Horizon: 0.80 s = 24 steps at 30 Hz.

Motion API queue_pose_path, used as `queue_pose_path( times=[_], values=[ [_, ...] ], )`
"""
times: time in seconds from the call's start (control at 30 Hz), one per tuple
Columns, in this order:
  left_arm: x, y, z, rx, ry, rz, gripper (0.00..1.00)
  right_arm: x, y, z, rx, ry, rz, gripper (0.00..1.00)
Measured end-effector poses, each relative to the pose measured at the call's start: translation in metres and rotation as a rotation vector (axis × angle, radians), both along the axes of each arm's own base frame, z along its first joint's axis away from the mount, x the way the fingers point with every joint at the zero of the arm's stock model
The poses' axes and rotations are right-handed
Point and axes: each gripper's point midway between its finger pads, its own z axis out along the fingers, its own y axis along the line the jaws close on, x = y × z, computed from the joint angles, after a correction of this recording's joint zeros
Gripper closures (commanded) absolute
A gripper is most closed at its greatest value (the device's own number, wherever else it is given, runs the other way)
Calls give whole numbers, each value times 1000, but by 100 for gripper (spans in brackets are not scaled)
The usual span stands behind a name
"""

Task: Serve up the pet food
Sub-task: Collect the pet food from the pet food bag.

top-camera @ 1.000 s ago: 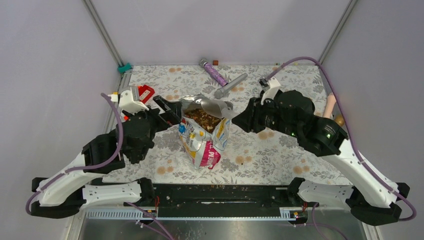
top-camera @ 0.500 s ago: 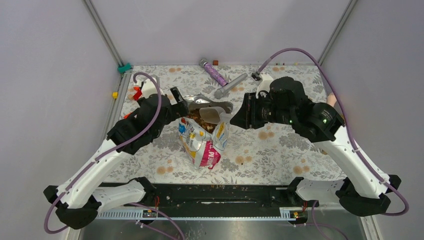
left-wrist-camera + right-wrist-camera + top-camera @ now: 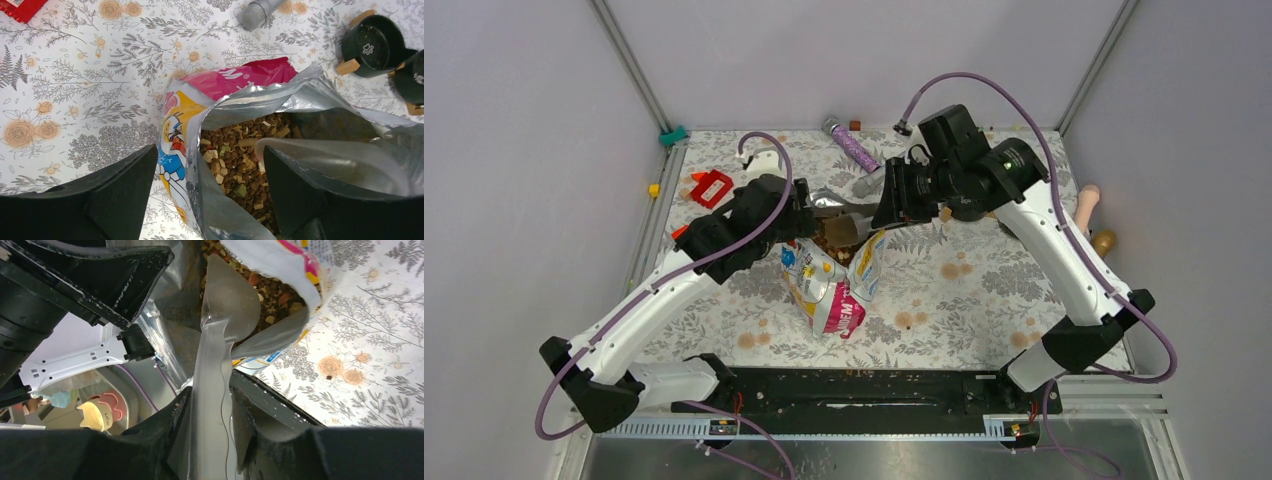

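The glossy yellow-white-magenta bag point(image 3: 829, 290) stands open mid-table, silver lining showing. Brown and tan kibble point(image 3: 832, 240) fills its mouth; it also shows in the left wrist view point(image 3: 235, 165) and the right wrist view point(image 3: 275, 295). My right gripper point(image 3: 882, 208) is shut on the handle of a translucent grey scoop point(image 3: 212, 370). The scoop's bowl point(image 3: 227, 300) reaches into the bag's mouth above the kibble. My left gripper point(image 3: 210, 192) is open, its fingers point(image 3: 115, 195) straddling the bag's left wall point(image 3: 172, 135); in the top view it point(image 3: 799, 215) sits at the bag's far-left rim.
Two round black bowls point(image 3: 372, 47) point(image 3: 412, 77) stand beyond the bag, hidden under the right arm in the top view. A grey microphone point(image 3: 889, 168) and a purple glitter tube point(image 3: 852, 147) lie at the back. A red packet point(image 3: 713, 186) lies at back left.
Both arms have swung in and back toward the bag. The left gripper has moved over the bag's left rim. The right gripper has brought the scoop into the bag's mouth.
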Motion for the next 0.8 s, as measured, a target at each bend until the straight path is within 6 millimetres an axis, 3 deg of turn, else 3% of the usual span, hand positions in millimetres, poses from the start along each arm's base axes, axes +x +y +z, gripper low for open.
queue_pose_path(
  times=[0.13,0.23,0.3,0.33,0.63,0.8],
  values=[
    [1,-1,-4,23,11,-14,45,6,-10,12,-47,-12,-22,100],
    [2,-2,-8,35,20,-17,80,12,-16,22,-72,-38,-45,100],
    [3,-3,-11,47,28,-26,97,14,-21,23,-106,-43,-57,100],
    [3,-3,-12,53,31,-29,100,15,-23,22,-123,-39,-62,100],
    [-2,-18,-11,7,36,-128,100,37,-23,-17,-270,51,-81,100],
    [-8,-24,-11,-32,24,-181,100,40,-24,-22,-289,57,-105,100]
  ],
)
